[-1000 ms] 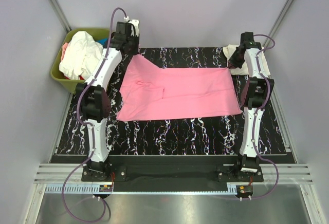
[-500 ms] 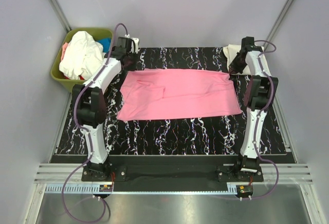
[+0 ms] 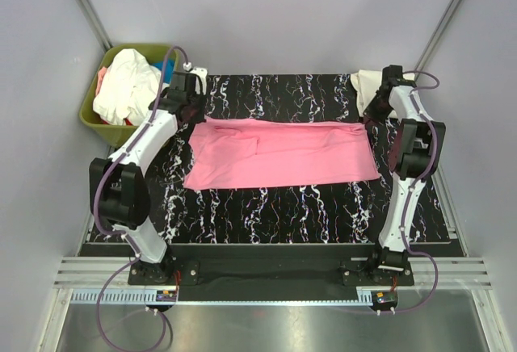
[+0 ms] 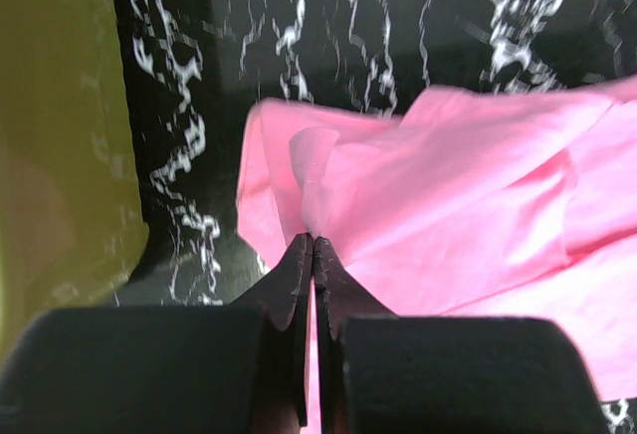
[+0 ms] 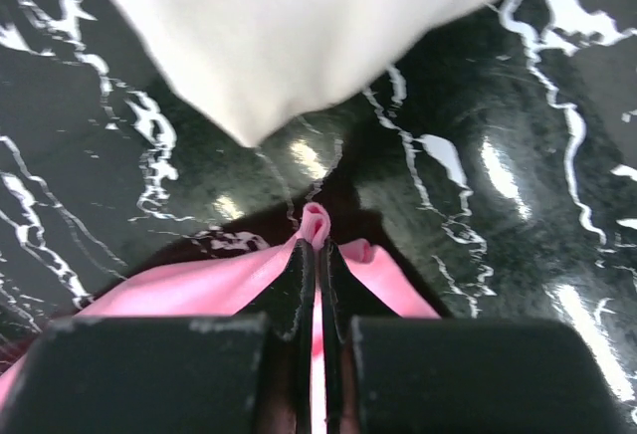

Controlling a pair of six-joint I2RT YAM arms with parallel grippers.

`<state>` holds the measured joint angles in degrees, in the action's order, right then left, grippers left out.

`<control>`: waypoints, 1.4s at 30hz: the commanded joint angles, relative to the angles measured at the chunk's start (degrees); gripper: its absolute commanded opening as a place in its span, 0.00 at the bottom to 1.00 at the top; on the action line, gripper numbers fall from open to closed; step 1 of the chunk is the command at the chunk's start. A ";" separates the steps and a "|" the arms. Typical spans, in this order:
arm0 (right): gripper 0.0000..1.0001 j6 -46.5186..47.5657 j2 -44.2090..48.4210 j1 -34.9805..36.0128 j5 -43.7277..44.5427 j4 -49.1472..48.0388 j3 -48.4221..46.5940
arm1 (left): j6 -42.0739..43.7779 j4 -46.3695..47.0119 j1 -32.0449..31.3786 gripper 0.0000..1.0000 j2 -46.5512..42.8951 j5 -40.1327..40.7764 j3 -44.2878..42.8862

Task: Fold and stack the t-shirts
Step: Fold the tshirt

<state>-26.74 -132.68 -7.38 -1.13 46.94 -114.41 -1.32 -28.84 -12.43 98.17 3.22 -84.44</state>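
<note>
- At the upper left of the overhead frame, an olive bin holds a heaped white t-shirt. It sits close to the left arm's elbow, so a wide swing could knock it or hook that loose cloth.
- Just right of the bin, the left claw is closed on a small bunch at the upper left corner of the pink t-shirt. The sleeve is crumpled there, so a pull may trap a crease inside the fold. So little cloth is pinched that it may slip out.
- Across the middle of the frame, the pink t-shirt lies spread on the dark marbled desk, with only its two upper corners pinched. If the arms travel unevenly, I judge the fold line will skew or the cloth will drag and bunch.
- At the upper right, the right claw is clamped on a thin nub of pink hem that barely shows past its tips. That is the likeliest grip to fail.
- Just beyond it lies the cream t-shirt, near enough to be snagged or dragged.
</note>
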 commanded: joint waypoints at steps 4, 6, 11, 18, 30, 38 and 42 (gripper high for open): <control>0.00 -0.50 6.64 -2.90 2.97 -3.43 4.98 | -0.61 3.35 -0.49 0.00 -4.83 2.93 7.08; 0.00 -0.42 6.91 -3.17 2.71 -3.78 5.77 | -1.05 3.35 -0.58 0.00 -5.44 3.28 8.76; 0.00 0.20 7.35 -3.08 1.92 -3.35 6.22 | -1.75 3.35 -1.55 0.00 -6.58 5.29 10.88; 0.00 1.08 11.12 -3.08 1.39 -3.34 7.36 | -2.72 2.30 -1.64 0.00 -7.99 7.67 11.76; 0.00 1.87 18.25 -3.08 3.23 -5.80 17.63 | -4.12 0.28 -1.64 0.00 -8.96 8.64 13.86; 0.62 -3.75 19.82 -5.54 11.50 -4.66 26.24 | -9.21 -6.30 -1.72 0.28 -10.72 9.17 19.40; 0.77 -5.16 22.46 -7.04 11.76 -4.92 26.96 | -11.68 -7.63 -1.81 0.66 -12.65 7.50 20.98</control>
<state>-29.63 -115.85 -13.23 6.90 42.78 -87.24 -10.09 -35.29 -14.24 89.56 10.28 -63.77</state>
